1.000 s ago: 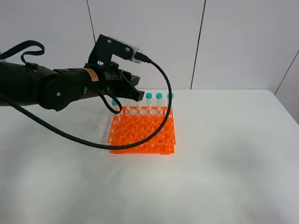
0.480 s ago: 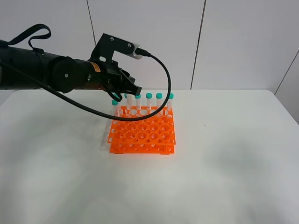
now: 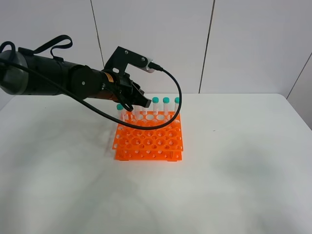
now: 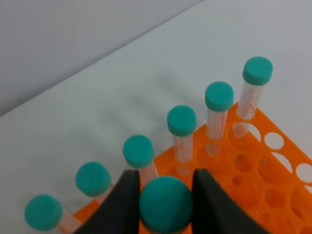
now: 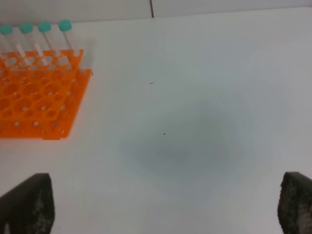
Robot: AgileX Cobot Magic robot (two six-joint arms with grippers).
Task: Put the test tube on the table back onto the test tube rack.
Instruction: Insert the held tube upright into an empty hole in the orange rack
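Note:
My left gripper [image 3: 139, 101] is shut on a test tube with a teal-green cap [image 4: 165, 204] and holds it upright over the back left part of the orange test tube rack [image 3: 148, 139]. In the left wrist view the two dark fingers [image 4: 122, 204] flank the cap, just in front of the back row. Several identical capped tubes [image 4: 182, 122] stand in that back row; some show in the exterior view [image 3: 166, 101], others are hidden behind the gripper. The held tube's tip is hidden. My right gripper [image 5: 161, 207] is open, well above the bare white table [image 5: 195, 122].
The rack also shows in the right wrist view [image 5: 34, 97], off to one side of the right gripper. A black cable [image 3: 170, 97] loops from the left wrist down over the rack. The table's [image 3: 234, 170] far edge runs just behind the rack.
My left gripper with the tube has moved lower over the rack's back row.

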